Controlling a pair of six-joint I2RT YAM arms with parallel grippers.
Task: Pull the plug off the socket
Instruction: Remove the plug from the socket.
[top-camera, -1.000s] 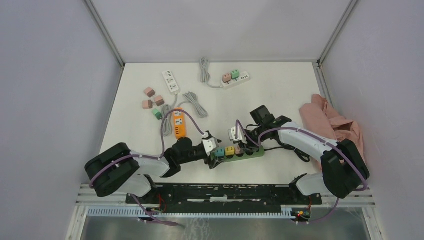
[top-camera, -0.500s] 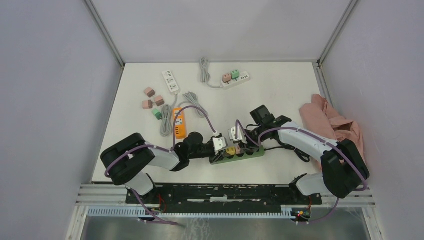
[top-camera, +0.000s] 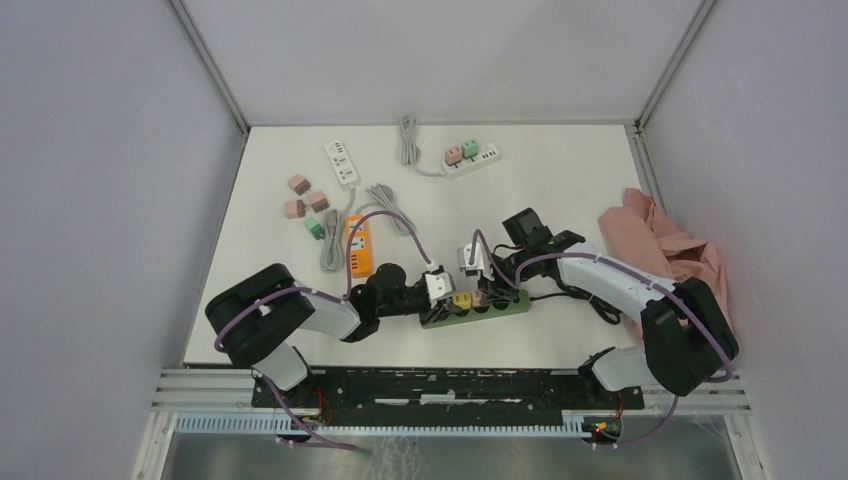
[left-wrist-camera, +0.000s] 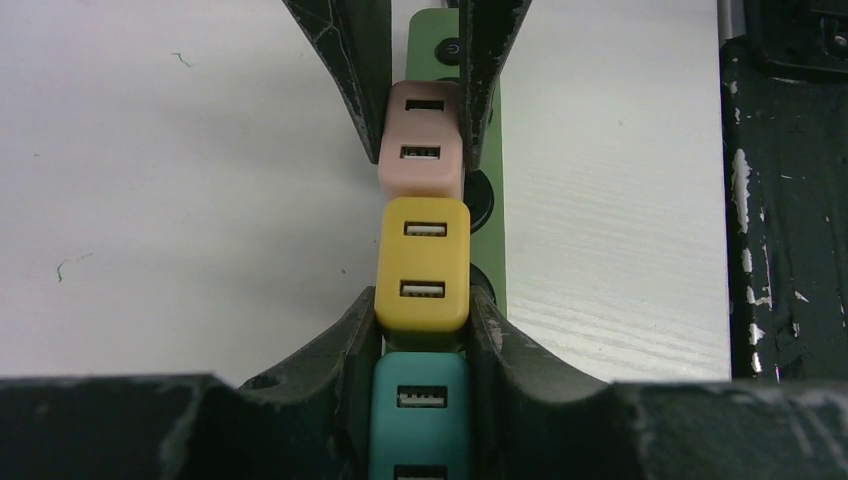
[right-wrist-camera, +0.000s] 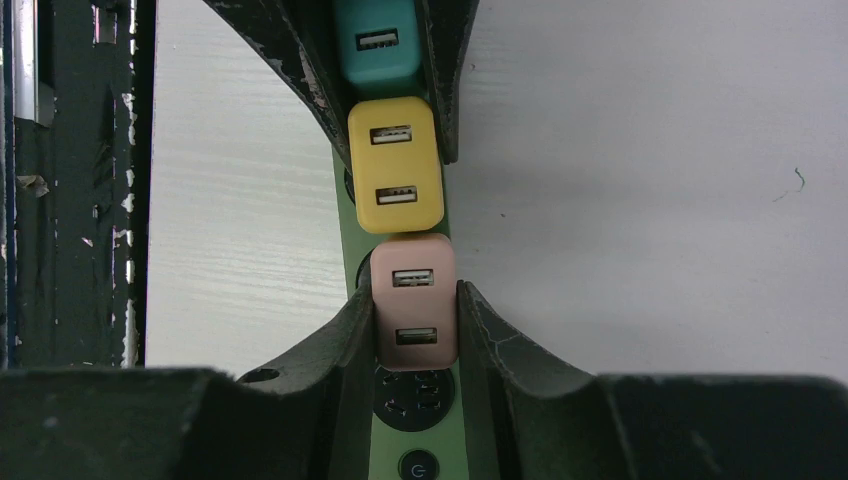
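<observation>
A green socket strip (top-camera: 503, 302) lies on the white table with a teal plug (left-wrist-camera: 420, 415), a yellow plug (left-wrist-camera: 421, 262) and a pink plug (left-wrist-camera: 421, 150) in a row on it. My left gripper (left-wrist-camera: 421, 312) is shut on the teal plug, its fingertips (left-wrist-camera: 362, 320) reaching the yellow plug's near end. From the opposite side, my right gripper (right-wrist-camera: 413, 305) is shut on the pink plug (right-wrist-camera: 413, 300). An empty socket and the power button (right-wrist-camera: 418, 466) show on the strip just behind it. In the top view the two grippers (top-camera: 437, 287) (top-camera: 478, 272) face each other over the strip.
An orange strip (top-camera: 358, 246) with a grey cable lies behind the left arm. Two white strips (top-camera: 341, 163) (top-camera: 482, 160) sit at the back, one carrying small plugs. Loose plugs (top-camera: 300, 197) lie at the left. A pink cloth (top-camera: 665, 250) is bunched at the right edge. A black rail (top-camera: 440, 385) borders the near edge.
My left gripper moved slightly right over the green strip and closed on the teal plug. The right gripper has stayed shut on the pink plug, barely shifting.
</observation>
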